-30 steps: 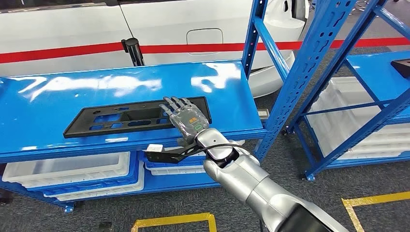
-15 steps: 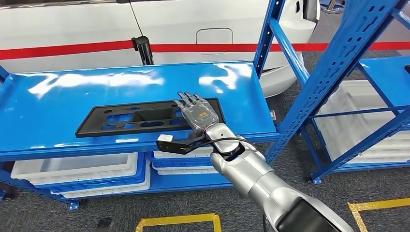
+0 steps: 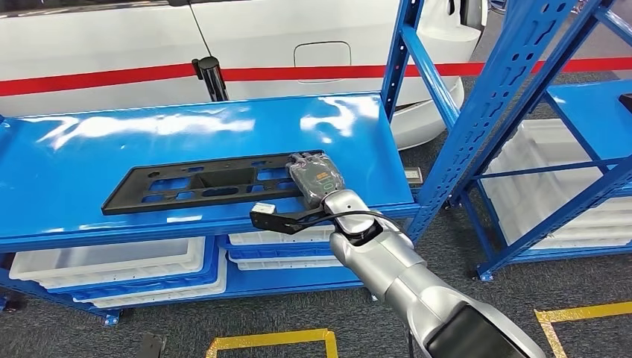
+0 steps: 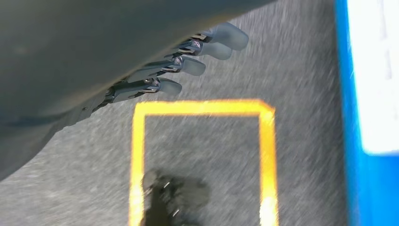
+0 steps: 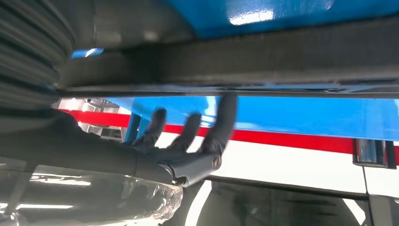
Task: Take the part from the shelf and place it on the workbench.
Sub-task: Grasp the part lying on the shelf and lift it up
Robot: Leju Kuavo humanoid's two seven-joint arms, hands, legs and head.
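The black plastic part (image 3: 212,182) lies flat on the blue shelf (image 3: 89,156), centre-left of the frame. At its right end the right robot hand (image 3: 316,177) (earlier stretched flat) now curls over the part's edge. Left robot hand (image 4: 188,54) hangs slack, fingers apart.

Bright even overhead light, white glare patches on the glossy blue shelf (image 3: 186,142); head view sharp; left wrist view smeared by motion blur, floor (image 4: 202,150) streaked; right wrist view soft, close parts out of focus
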